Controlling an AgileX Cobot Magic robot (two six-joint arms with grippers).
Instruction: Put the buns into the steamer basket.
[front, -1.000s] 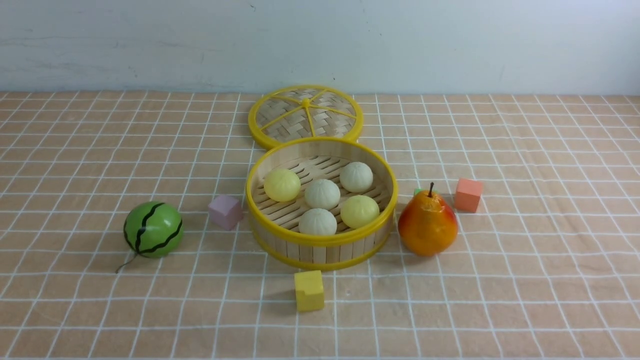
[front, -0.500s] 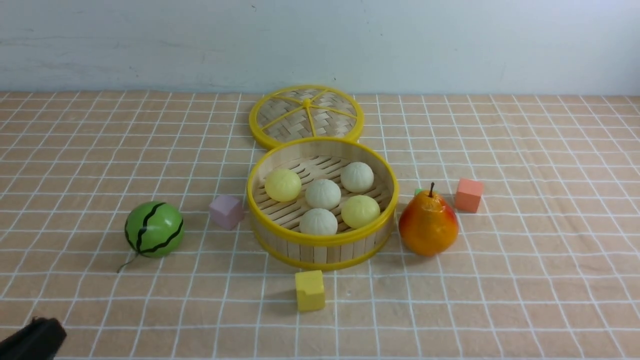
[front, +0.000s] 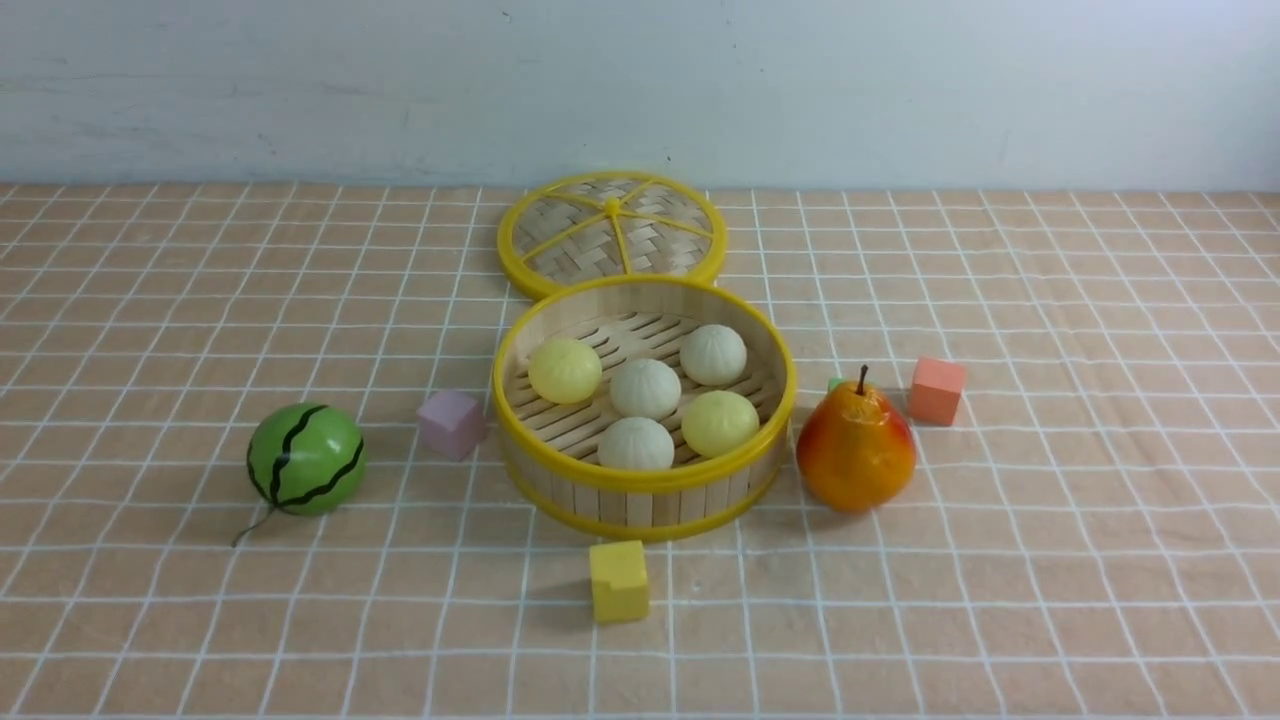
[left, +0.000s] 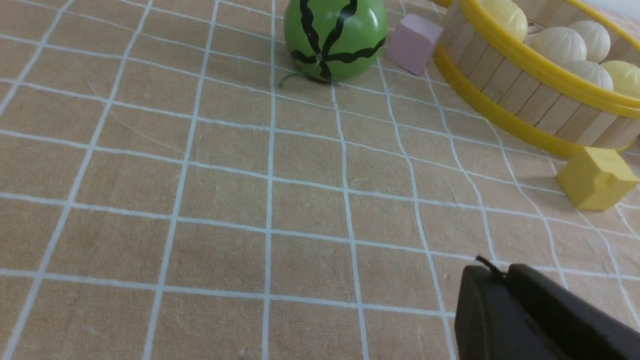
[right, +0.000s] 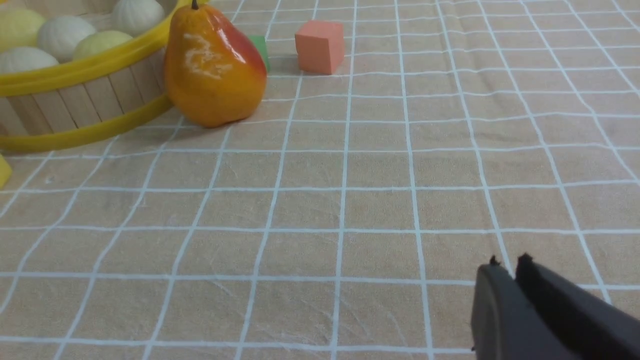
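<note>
Pale buns (front: 645, 388) all sit inside the steamer basket (front: 640, 492) mid-bench; they look light and soft, so you'd pinch their sides gently; both jaws are pressed together, empty

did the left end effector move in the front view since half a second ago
Yes. It showed at the lower left corner, below the watermelon ball; now it has withdrawn out of the front view. The wrist view shows the left end effector shut.

Wall (front: 900, 90): pale bluish-white, faintly scuffed, running behind the table's far edge.
Table (front: 1050, 600): covered by a peach cloth with a white grid, slightly wrinkled.
Light: even, soft shadows.
</note>
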